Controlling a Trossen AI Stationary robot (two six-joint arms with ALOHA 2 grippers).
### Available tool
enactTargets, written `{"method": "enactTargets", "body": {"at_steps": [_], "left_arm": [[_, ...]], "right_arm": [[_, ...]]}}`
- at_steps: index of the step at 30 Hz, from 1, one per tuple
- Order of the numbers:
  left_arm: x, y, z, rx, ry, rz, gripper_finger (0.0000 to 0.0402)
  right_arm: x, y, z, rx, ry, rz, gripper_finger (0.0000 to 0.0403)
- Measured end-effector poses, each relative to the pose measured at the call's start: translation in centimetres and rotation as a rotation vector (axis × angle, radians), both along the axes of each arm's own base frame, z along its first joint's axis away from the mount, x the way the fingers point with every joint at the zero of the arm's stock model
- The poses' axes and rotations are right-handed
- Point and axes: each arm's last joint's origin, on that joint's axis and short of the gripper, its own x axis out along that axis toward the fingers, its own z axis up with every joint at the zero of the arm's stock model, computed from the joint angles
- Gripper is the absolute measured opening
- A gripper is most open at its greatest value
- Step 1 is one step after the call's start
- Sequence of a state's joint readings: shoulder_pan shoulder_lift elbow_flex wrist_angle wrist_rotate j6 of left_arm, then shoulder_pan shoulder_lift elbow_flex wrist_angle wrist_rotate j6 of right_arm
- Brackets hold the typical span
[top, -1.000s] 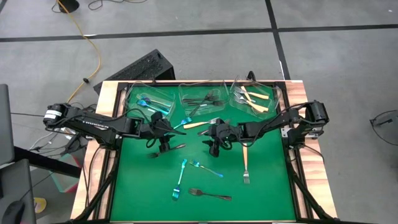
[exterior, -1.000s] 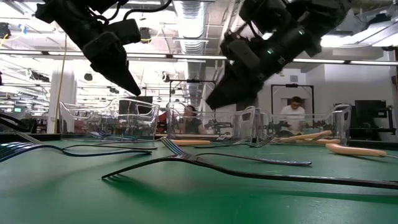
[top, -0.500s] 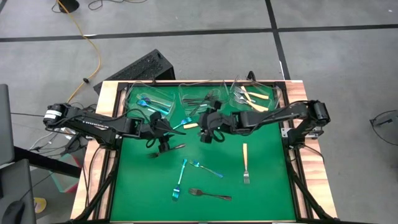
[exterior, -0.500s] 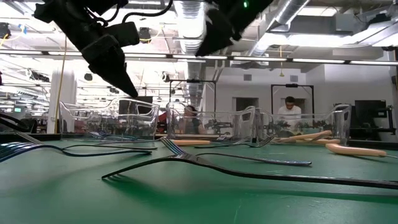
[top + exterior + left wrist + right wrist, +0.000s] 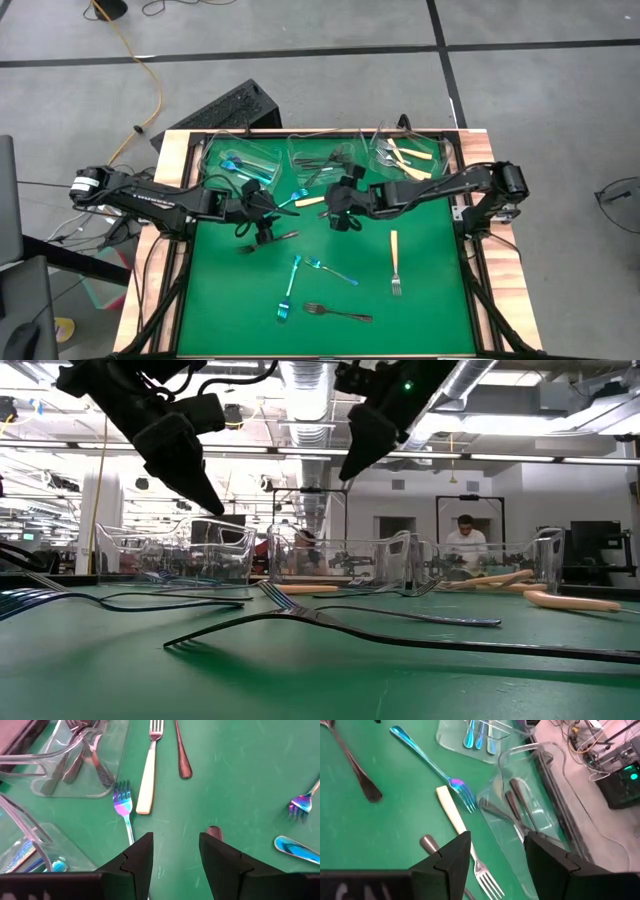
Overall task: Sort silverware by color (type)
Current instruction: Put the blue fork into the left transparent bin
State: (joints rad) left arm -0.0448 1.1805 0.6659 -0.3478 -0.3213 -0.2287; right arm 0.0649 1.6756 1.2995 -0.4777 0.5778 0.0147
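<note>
Loose forks lie flat on the green mat: a cream-handled fork beside a blue fork, two more blue forks, three dark forks, and another cream fork. My left gripper hovers open above the mat near a dark fork handle. My right gripper hangs open above the cream-handled fork, near the middle tub. Neither gripper holds anything.
Three clear tubs stand along the far edge: the left tub holds blue forks, the middle tub holds dark forks, the right tub holds cream ones. A wooden frame borders the mat. People show in the room behind.
My right gripper has risen off the mat and moved toward the far edge, from beside the lone cream fork toward the middle tub, then dipped slightly. The forks on the mat have stayed where they were.
</note>
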Motion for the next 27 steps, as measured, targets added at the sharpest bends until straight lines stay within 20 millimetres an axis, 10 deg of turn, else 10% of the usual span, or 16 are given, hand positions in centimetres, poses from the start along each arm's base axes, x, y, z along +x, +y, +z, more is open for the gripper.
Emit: {"method": "enactTargets", "body": {"at_steps": [27], "left_arm": [[0.3, 1.6, -0.3, -0.007, 0.036, -0.071, 0.0144]], "right_arm": [[-2.9, 0.8, -1.9, 0.372, 0.129, -0.323, 0.0205]]}}
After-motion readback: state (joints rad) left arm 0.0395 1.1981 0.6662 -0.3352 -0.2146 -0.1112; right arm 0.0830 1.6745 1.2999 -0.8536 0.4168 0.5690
